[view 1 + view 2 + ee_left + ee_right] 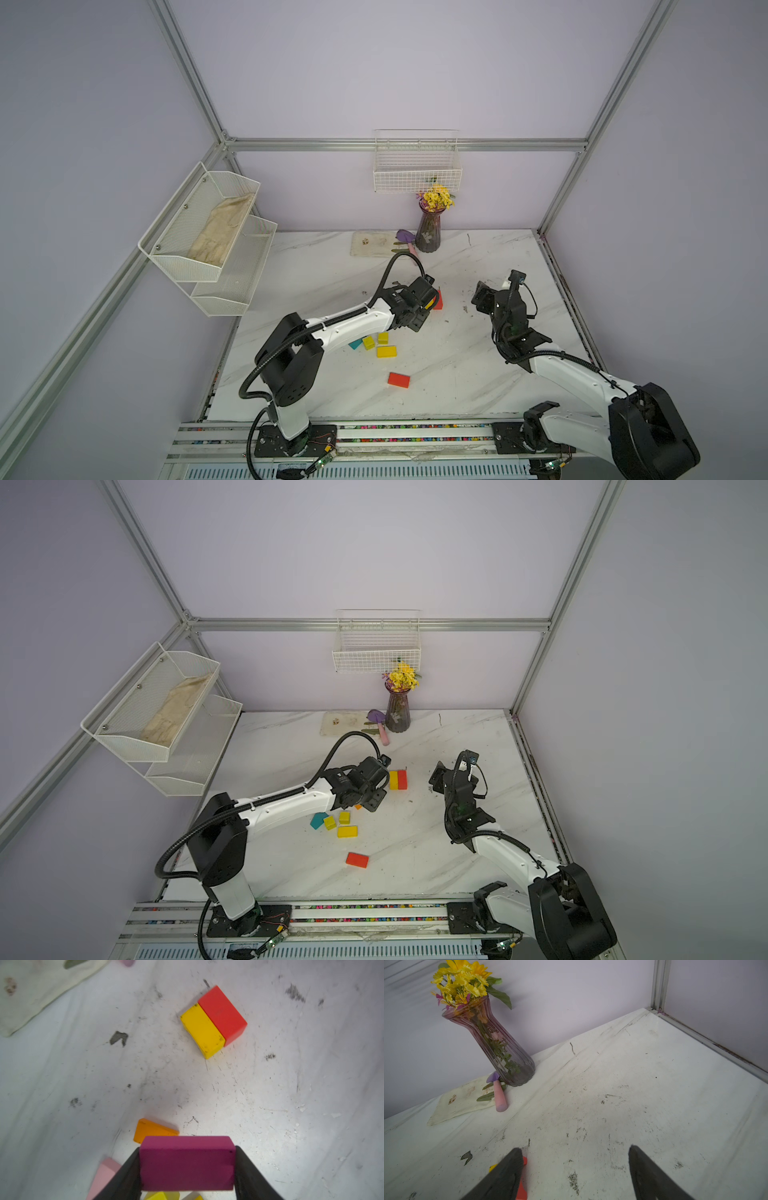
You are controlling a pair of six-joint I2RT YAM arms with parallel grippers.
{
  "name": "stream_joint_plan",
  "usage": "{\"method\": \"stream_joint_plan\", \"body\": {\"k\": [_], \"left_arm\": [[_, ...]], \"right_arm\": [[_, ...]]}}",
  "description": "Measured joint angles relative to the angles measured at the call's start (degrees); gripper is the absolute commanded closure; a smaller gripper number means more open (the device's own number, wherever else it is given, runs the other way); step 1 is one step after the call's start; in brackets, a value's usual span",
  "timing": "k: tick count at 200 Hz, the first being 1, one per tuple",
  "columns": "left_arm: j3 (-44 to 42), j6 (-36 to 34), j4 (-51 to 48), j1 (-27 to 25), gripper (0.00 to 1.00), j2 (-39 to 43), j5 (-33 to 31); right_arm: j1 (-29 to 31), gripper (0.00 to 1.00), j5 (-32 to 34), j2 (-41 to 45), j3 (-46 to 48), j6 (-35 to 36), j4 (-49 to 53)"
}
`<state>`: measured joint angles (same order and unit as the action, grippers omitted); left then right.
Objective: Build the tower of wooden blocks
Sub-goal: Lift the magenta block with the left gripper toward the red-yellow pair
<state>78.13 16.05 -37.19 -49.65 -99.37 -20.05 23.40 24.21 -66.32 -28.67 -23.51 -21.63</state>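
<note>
My left gripper (pixel 187 1148) is shut on a magenta brick (pixel 187 1164), gripping its two short ends and holding it above the table. Ahead of it the tower is a single layer, a yellow brick (pixel 202 1030) and a red brick (pixel 223 1014) touching side by side, seen in a top view as the same yellow (pixel 393 780) and red (pixel 402 780) pair. My right gripper (pixel 575 1149) is open and empty just right of that pair, its place in a top view being (pixel 438 777). Loose blocks lie nearer: teal piece (pixel 318 820), two yellow cubes (pixel 329 822), yellow brick (pixel 347 831), red brick (pixel 357 860).
An orange block (pixel 151 1130) and a pink block (pixel 104 1176) lie under my left gripper. At the back stand a purple flower vase (pixel 397 715), a stained cloth (pixel 345 723) and a small pink-handled trowel (pixel 499 1095). A wire basket (pixel 376 654) and a two-tier shelf (pixel 166 729) hang on the walls.
</note>
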Motion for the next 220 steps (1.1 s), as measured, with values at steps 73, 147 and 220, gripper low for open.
{"method": "stream_joint_plan", "body": {"k": [73, 147, 220], "left_arm": [[4.61, 16.94, -9.25, 0.00, 1.00, 4.13, -9.81], [15.02, 24.85, -11.82, -0.04, 1.00, -0.09, -10.27], [30.03, 24.90, -12.83, -0.04, 1.00, -20.65, -6.34]], "right_arm": [[-0.02, 0.18, -0.02, 0.02, 0.00, -0.02, -0.04], [-0.02, 0.18, -0.04, 0.02, 0.00, -0.04, -0.39], [-0.17, 0.14, -0.07, -0.02, 0.00, -0.61, -0.87]]}}
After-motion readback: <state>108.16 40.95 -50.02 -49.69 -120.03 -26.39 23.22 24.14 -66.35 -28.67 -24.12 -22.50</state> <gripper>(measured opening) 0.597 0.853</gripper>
